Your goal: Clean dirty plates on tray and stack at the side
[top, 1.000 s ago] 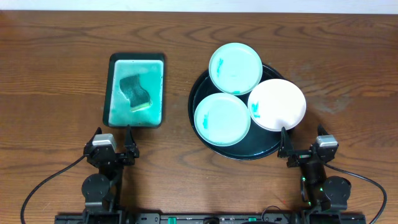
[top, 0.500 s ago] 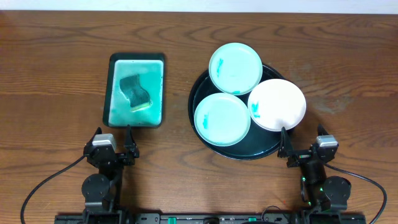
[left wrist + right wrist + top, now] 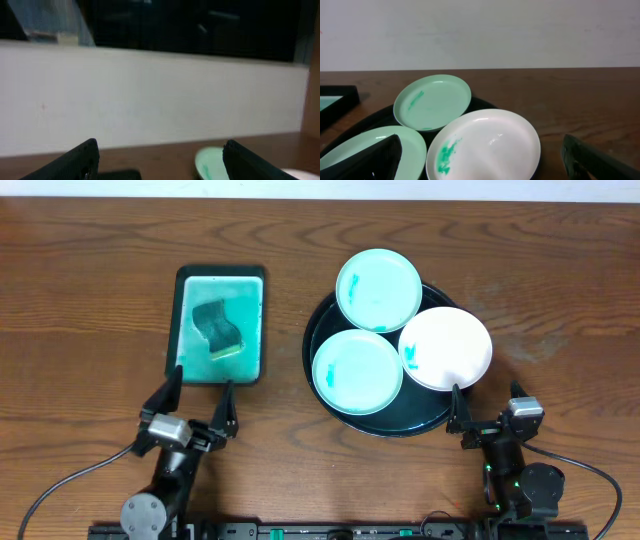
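Three small round plates lie on the large round black tray (image 3: 420, 416). The far plate (image 3: 378, 289) and the front-left plate (image 3: 357, 371) are pale green with small green smears. The right plate (image 3: 445, 348) is white with one green smear and overhangs the tray rim. My left gripper (image 3: 201, 395) is open and empty, just in front of the rectangular tray. My right gripper (image 3: 485, 404) is open and empty, just in front of the white plate (image 3: 490, 145). In the right wrist view, the far plate (image 3: 432, 102) and the front-left plate (image 3: 370, 150) also show. The left wrist view shows the open jaws (image 3: 160, 165) and a green plate (image 3: 210, 162) far off.
A rectangular black tray (image 3: 172, 330) of teal liquid holds a dark sponge (image 3: 217, 328) at the left. Its corner shows in the right wrist view (image 3: 335, 100). Bare wood tabletop (image 3: 560, 310) lies to the right of the round tray. A white wall stands beyond the table.
My left gripper has risen and shifted slightly right, toward the rectangular tray, with its fingers now looking larger. The right arm and the plates have not moved.
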Robot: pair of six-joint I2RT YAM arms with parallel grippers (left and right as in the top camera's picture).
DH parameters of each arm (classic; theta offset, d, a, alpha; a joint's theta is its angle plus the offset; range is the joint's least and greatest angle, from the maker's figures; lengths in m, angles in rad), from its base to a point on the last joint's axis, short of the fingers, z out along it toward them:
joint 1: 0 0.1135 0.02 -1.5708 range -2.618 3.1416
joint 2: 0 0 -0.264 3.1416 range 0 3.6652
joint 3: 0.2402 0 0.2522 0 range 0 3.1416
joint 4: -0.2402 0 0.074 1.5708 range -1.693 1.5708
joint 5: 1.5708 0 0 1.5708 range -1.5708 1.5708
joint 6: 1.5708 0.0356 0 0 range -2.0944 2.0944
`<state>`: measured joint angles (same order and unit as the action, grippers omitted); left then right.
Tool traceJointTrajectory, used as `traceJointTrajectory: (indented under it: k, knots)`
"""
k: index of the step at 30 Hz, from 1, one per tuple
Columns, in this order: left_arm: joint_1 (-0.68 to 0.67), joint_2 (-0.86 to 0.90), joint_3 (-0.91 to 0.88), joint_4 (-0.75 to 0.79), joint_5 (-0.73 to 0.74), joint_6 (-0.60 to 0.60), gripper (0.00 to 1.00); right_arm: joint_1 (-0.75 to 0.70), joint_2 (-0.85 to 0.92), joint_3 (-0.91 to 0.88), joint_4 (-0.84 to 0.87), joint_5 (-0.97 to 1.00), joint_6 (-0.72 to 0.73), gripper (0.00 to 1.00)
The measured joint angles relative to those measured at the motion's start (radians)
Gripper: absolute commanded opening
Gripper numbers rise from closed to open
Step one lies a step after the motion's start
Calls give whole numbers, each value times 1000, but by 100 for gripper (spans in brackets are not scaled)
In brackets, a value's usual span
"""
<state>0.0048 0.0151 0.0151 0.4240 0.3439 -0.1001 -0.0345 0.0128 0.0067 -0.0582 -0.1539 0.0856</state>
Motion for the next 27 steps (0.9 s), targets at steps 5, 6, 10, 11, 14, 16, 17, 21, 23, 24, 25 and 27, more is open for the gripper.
traceJointTrajectory:
  k: [5, 6, 10, 11, 14, 16, 17, 21, 23, 24, 25, 27]
  knots:
    - [1, 166, 165, -96, -103, 10, 80, 0, 0, 0, 0, 0, 0, 99]
    - [1, 235, 237, -152, -116, 11, 80, 0, 0, 0, 0, 0, 0, 99]
    - [1, 608, 647, -555, -126, 39, 80, 0, 3, 0, -1, 1, 0, 99]
    - [2, 716, 765, -676, -95, 51, 80, 0, 3, 0, 3, 0, 0, 99]
    - [2, 998, 1026, -876, 2, 75, 80, 0, 4, 0, 1, 0, -1, 99]
    - [1, 1141, 1120, -922, 36, 79, 80, 0, 5, 0, 0, 0, -1, 99]
    - [1, 1205, 1159, -952, 35, 75, 80, 0, 5, 0, 0, 0, 0, 99]
    - [1, 1426, 1307, -1112, -93, -40, 80, 0, 5, 0, 0, 0, 0, 99]
    - [2, 1515, 1357, -1146, -153, -103, 80, 0, 5, 0, 0, 0, -1, 99]
    - [2, 1551, 1369, -1156, -173, -128, 79, 0, 5, 0, 0, 0, -1, 99]
    - [2, 1581, 1376, -1165, -188, -145, 80, 0, 5, 0, 0, 0, -1, 99]
    - [2, 1638, 1378, -1188, -208, -177, 80, 0, 5, 0, 0, 0, -1, 99]
